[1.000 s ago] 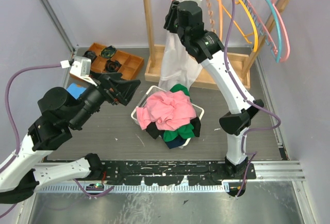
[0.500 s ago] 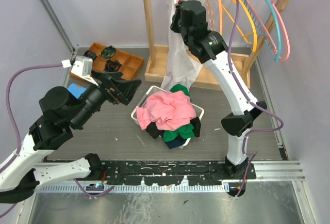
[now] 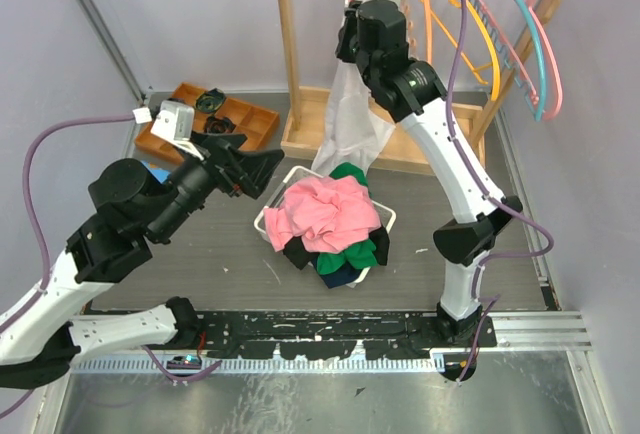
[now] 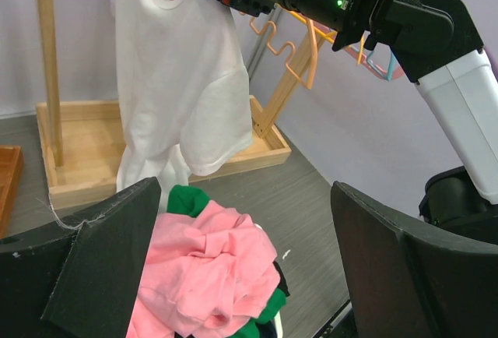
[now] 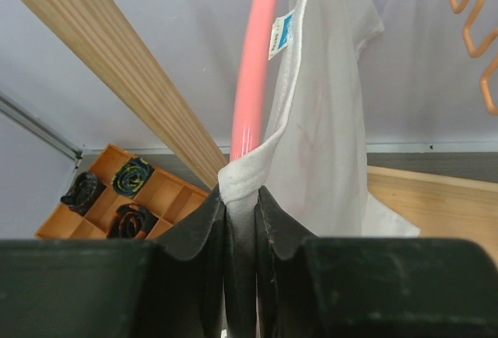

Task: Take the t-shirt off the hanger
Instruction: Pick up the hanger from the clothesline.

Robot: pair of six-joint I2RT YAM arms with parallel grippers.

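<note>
Two grippers are at work, but only one has hold of anything. In the right wrist view the right gripper (image 5: 240,199) sits at the bottom centre, its jaws pinched shut on a fold of the white t-shirt (image 5: 327,120) at the collar hem, just beside the pink hanger (image 5: 253,65) rising towards the top of the frame. Gripping the neckline is probably meant to let the cloth be drawn off the hanger's arm rather than dragging the hanger along with it. The shirt hangs from the wooden rack (image 3: 285,44) at the top centre of the overhead view, its hem trailing down towards the white basket (image 3: 385,216) of pink and green clothes. The left gripper (image 4: 247,244) is spread wide and empty, facing the shirt from the lower left, likely waiting to catch or steady the fabric.
</note>
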